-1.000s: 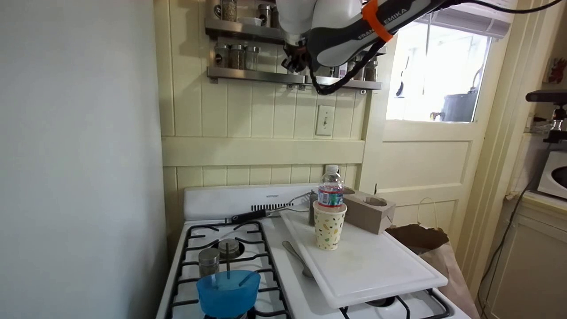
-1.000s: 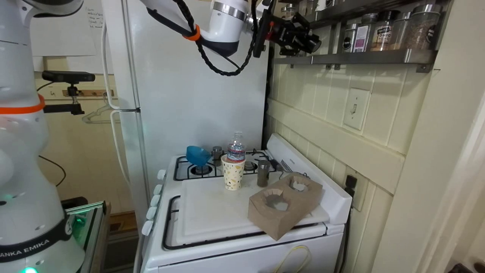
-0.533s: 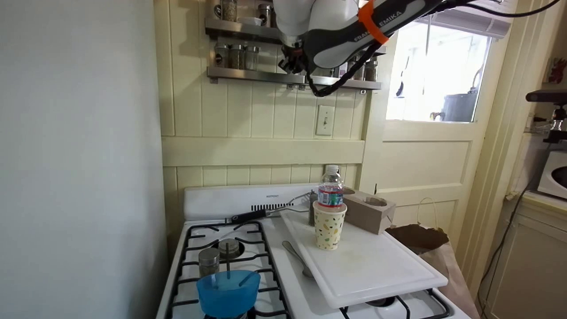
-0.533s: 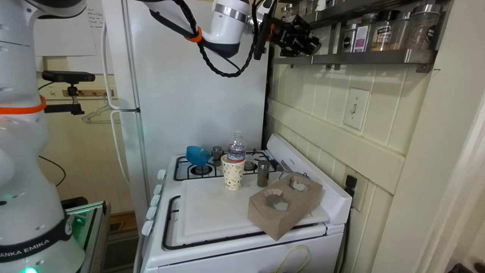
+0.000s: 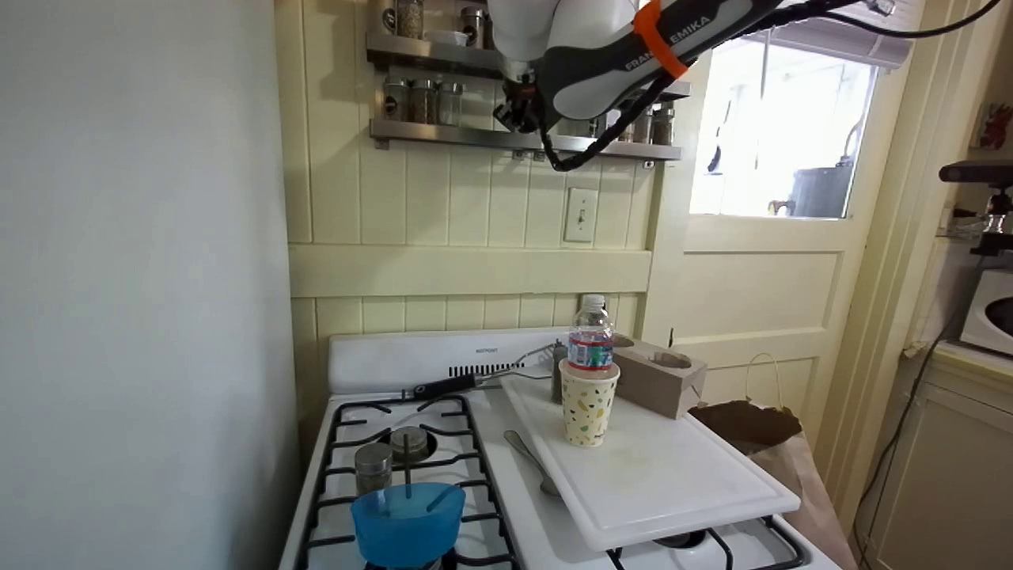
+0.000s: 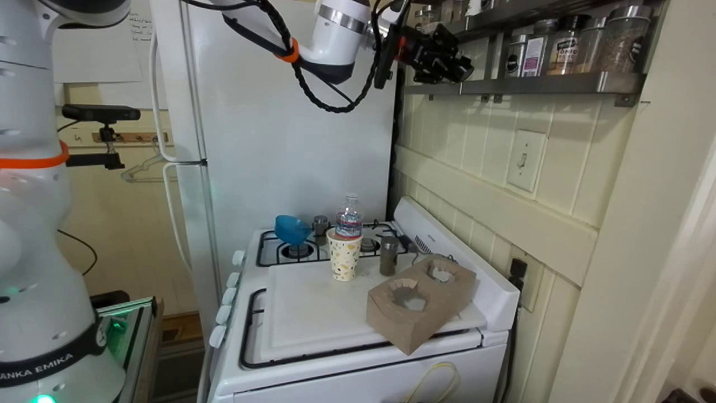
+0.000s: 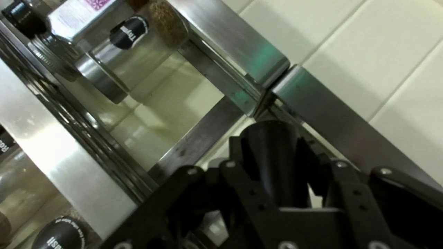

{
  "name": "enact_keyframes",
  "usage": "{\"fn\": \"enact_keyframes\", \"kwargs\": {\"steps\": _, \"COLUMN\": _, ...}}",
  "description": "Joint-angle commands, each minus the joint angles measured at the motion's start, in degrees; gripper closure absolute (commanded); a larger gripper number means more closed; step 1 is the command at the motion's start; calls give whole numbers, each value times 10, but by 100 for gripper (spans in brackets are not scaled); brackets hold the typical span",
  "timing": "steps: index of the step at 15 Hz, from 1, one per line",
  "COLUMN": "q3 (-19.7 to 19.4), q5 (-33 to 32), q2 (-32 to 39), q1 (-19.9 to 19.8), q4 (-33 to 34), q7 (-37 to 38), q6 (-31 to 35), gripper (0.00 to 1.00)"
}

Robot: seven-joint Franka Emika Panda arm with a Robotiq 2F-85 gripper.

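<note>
High beside the wall shelf, my gripper (image 6: 443, 56) is shut on a smooth black cylinder (image 7: 273, 159). In the wrist view the cylinder stands between both fingers and points away from the palm. Its rounded end (image 6: 463, 67) also shows past the fingers in an exterior view. Behind it lie the lower metal shelf (image 7: 346, 121) and the joint between two shelf sections. A jar labelled thyme (image 7: 107, 65) rests on that shelf, apart from the gripper. In an exterior view the gripper (image 5: 513, 117) is small and dark, and the cylinder cannot be made out there.
Spice jars (image 6: 565, 45) line the shelves. Below, a white cutting board (image 5: 649, 475) on the stove bears a patterned cup (image 5: 588, 408) with a water bottle (image 5: 591, 332) in it, and a cardboard holder (image 6: 417, 296). A blue bowl (image 5: 407, 522) sits over the burners, near the fridge (image 6: 296, 140).
The arm and gripper have drifted slightly left in an exterior view, with the forearm shifting a little. The grip on the black cylinder looks the same, and the things on the stove have not moved.
</note>
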Motion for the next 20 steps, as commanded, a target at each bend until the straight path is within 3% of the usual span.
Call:
{"fn": "enact_keyframes", "kwargs": {"steps": 1, "q3": -4, "q5": 35, "q2": 2, "q1": 7, "q4": 4, "q7": 15, "q6": -3, "gripper": 80}}
{"fn": "enact_keyframes", "kwargs": {"steps": 12, "q3": -10, "q5": 79, "q2": -5, "q1": 6, "q4": -3, "q7": 65, "q6": 5, "gripper": 80}}
{"fn": "enact_keyframes", "kwargs": {"steps": 20, "q3": -14, "q5": 62, "q2": -11, "q1": 6, "q4": -5, "q7": 111, "q6": 34, "gripper": 80}}
